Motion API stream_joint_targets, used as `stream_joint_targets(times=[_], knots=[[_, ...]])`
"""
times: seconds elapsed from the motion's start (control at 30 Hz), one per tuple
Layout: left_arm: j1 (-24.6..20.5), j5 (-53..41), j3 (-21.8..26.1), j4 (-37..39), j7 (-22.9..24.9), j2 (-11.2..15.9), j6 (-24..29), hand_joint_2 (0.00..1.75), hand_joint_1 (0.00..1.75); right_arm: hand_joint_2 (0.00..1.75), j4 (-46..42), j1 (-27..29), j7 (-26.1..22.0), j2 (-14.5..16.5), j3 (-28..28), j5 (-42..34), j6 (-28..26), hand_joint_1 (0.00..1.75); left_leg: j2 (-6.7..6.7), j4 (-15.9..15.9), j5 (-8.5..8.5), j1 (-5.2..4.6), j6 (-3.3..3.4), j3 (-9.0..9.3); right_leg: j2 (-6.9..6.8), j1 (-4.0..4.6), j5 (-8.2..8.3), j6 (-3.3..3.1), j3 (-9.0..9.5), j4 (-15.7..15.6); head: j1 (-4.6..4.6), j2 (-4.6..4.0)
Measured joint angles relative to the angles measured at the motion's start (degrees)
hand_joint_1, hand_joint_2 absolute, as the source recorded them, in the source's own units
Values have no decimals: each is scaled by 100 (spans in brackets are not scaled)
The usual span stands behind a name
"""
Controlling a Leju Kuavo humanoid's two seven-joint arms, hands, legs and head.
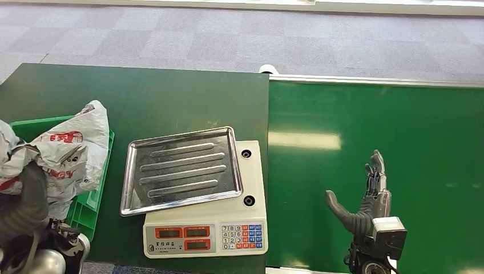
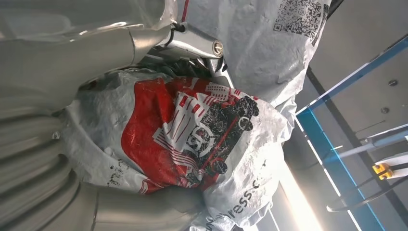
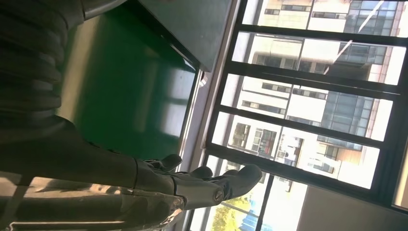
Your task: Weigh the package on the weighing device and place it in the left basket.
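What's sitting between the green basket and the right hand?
In the head view, the scale with its bare steel tray, then bare green table, lies between the green basket and the right hand.

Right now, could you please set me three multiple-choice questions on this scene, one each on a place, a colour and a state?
1. Where is the crumpled white and red plastic package?
A. on the scale tray
B. over the green plastic basket, in the left hand
C. on the green belt

2. What colour are the display surrounds on the white electronic scale?
A. orange-red
B. blue
C. yellow

3. How is the right hand?
A. holding the package
B. pressing scale keys
C. open, holding nothing

Answers:
1. B: the head view shows the package at the left above the basket, and the left wrist view shows the hand around it.
2. A: the small windows on the scale's front sit in orange-red frames.
3. C: its fingers are spread over the green conveyor surface, and the ribbed steel tray lies bare.
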Motion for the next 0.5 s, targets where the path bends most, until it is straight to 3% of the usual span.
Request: stream_joint_targets(times=[0.1, 0.2, 0.27, 0.37, 0.43, 0.5], knots=[[3, -368, 122, 11, 1, -95, 0, 175, 175, 175, -48, 71, 1, 3, -3, 14, -10, 0, 1, 0, -1, 0, 0, 0, 0, 0, 0, 0, -2, -1, -1, 0], [-79, -1669, 490, 449, 72, -316, -3, 175, 173, 175, -162, 183, 23, 13, -18, 88, -44, 0, -2, 0, -1, -2, -1, 2, -5, -3, -2, 2, -5, -3, 0, 0], [-171, -2956, 855, 1029, 501, -476, -13, 175, 172, 175, -267, 265, 50, 37, -43, 177, -38, 0, 2, 0, -1, -2, -1, 2, -3, -3, -1, 1, -1, -2, 0, 0], [-282, -4435, 1478, 1728, 1764, -633, -13, 175, 174, 175, -378, 354, 98, 78, -88, 297, 58, 0, 36, -2, -1, -1, -2, 6, 28, 0, 5, -4, -3, 1, 0, 0], [-349, -4557, 1960, 2078, 2106, -691, -8, 175, 171, 175, -414, 393, 117, 99, -122, 339, 96, 0, 50, -1, -1, 1, -2, 8, 44, 1, 7, -6, -10, 3, -1, 0], [-391, -4433, 2341, 2329, 2073, -741, -5, 175, 158, 175, -434, 411, 120, 116, -151, 353, 103, 0, 49, 0, -1, 2, -2, 5, 44, 2, 5, -5, -15, 3, -1, 0]])
